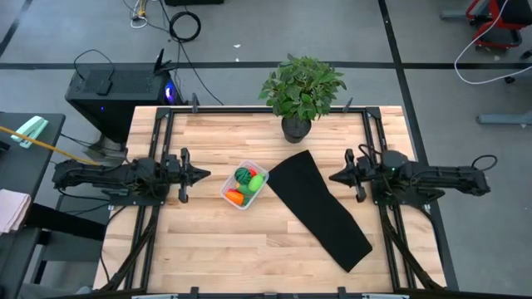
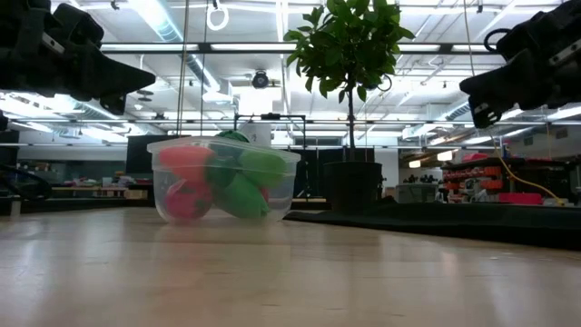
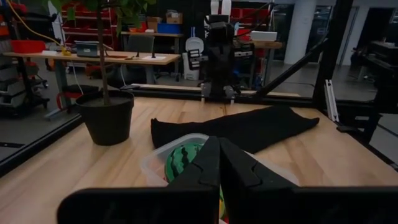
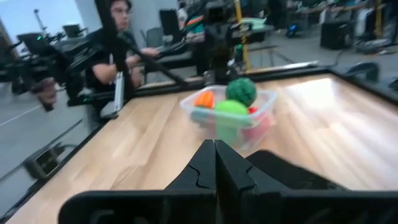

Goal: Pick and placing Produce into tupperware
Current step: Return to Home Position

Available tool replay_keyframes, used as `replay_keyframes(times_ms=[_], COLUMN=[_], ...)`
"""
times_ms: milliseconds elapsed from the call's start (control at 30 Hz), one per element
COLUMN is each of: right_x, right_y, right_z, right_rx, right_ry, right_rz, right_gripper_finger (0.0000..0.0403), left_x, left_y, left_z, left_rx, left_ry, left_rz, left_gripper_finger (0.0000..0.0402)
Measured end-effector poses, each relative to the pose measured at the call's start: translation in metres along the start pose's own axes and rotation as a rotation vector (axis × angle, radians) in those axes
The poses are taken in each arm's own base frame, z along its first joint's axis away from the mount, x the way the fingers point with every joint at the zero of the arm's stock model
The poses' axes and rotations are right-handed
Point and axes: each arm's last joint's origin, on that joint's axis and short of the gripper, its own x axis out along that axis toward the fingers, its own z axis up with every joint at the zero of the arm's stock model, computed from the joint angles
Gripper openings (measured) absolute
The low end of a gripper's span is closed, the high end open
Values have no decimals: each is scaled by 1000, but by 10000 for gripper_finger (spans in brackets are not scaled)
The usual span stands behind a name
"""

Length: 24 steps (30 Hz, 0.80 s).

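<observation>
The clear tupperware stands on the table's middle, and the produce lies inside it: red, light green, orange and a dark green round piece. My left gripper hovers shut and level at the table's left, pointing at the tupperware. My right gripper hovers shut and level at the right, above the black mat's edge. Neither holds anything.
A long black mat lies slantwise right of the tupperware. A potted plant stands at the far edge. A metal frame borders the table. A person sits beyond the table's left side. Bare wood lies along the near edge.
</observation>
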Motion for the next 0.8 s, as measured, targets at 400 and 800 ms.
replay_keyframes(times_ms=[400,800], right_x=[1,1], right_y=[3,1], right_z=[7,7], right_rx=[-33,18], right_ry=[-70,-69], right_rz=[26,-12], right_gripper_finger=[0,6], left_x=[0,0], left_y=[0,0], left_z=[0,0], left_rx=[1,-120], left_ry=[-2,0], left_rz=[12,12], left_gripper_finger=[5,9])
